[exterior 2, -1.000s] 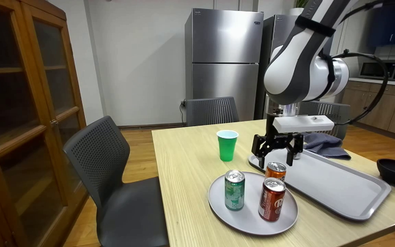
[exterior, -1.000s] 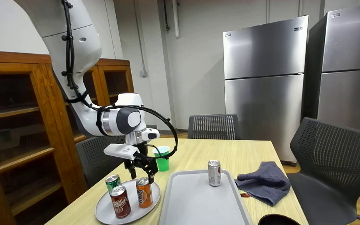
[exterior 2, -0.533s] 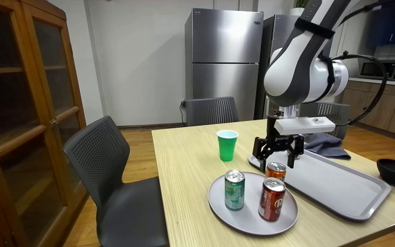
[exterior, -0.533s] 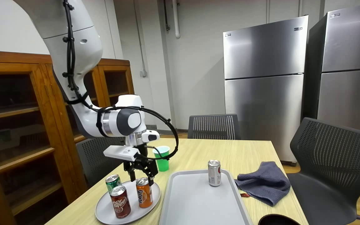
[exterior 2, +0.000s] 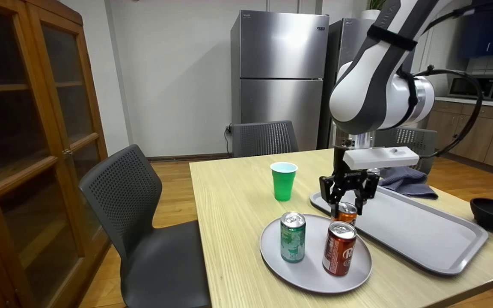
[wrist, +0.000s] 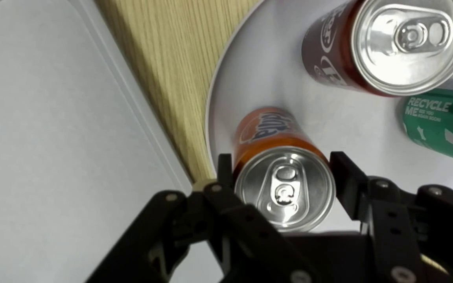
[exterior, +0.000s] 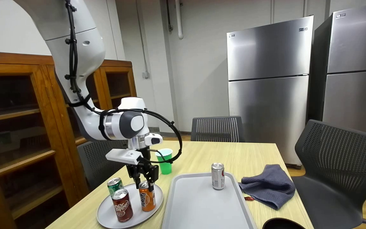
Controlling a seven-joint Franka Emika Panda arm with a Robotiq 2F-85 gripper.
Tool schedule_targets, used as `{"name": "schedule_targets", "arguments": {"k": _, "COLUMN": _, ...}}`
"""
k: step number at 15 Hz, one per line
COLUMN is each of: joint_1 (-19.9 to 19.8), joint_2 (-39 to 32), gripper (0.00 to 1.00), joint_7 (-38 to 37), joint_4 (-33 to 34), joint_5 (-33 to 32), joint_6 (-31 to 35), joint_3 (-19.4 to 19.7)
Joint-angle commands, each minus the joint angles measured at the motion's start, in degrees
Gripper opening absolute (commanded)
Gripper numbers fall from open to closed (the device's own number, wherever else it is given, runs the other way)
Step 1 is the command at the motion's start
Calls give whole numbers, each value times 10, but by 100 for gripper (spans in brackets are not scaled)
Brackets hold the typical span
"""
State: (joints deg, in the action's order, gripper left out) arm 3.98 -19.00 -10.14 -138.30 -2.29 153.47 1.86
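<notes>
Gripper [wrist: 281,168] is observed pinching the orange can [exterior: 147,200] near its top, the can being seated on the round plate [exterior 2: 314,244].

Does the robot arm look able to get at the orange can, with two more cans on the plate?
Yes, it seems so: the gripper straddles the orange can, its fingers apparently touching both sides. The red can and green can stand apart from it, leaving room.
</notes>
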Motion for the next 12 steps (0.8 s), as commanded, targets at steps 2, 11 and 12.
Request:
{"name": "schedule_targets", "arguments": {"k": 2, "joint_1": -5, "joint_2": 23, "gripper": 38, "joint_7": 14, "joint_4": 20, "joint_5": -7, "joint_6": -25, "joint_3": 5}}
{"name": "schedule_targets", "arguments": {"k": 11, "joint_1": -38, "joint_2": 6, "gripper": 38, "joint_7": 52, "joint_4": 91, "joint_5": -6, "joint_6": -19, "joint_3": 29}}
{"name": "schedule_targets", "arguments": {"k": 12, "joint_1": -43, "joint_2": 0, "gripper": 38, "joint_7": 57, "joint_4": 103, "joint_5": -5, "joint_6": -19, "joint_3": 31}}
